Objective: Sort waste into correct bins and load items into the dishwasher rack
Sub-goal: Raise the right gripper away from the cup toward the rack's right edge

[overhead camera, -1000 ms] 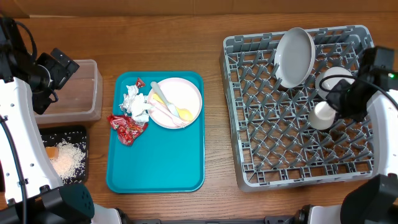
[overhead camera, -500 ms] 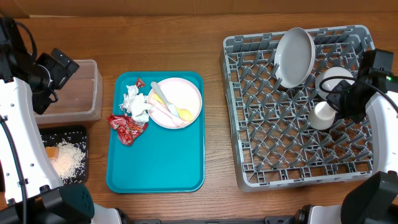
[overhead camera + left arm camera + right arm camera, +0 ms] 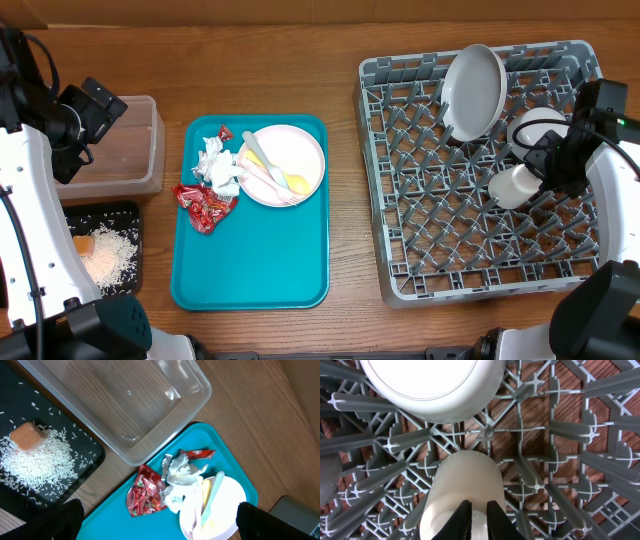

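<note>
I logged the right gripper [image 3: 479, 510] pinching the small white cup [image 3: 462, 487], tipped sideways over the dishwasher rack [image 3: 400, 250], right side, beside the white bowl [image 3: 430, 385]. Its gripped end hid behind the fingers. Left gripper [image 3: 92, 108] spread wide by the clear tub [image 3: 150, 405], fingers cut off.

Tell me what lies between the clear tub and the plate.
Overhead view: a strip of bare table, the teal tray rim, then the crumpled napkin and a small red wrapper.
</note>
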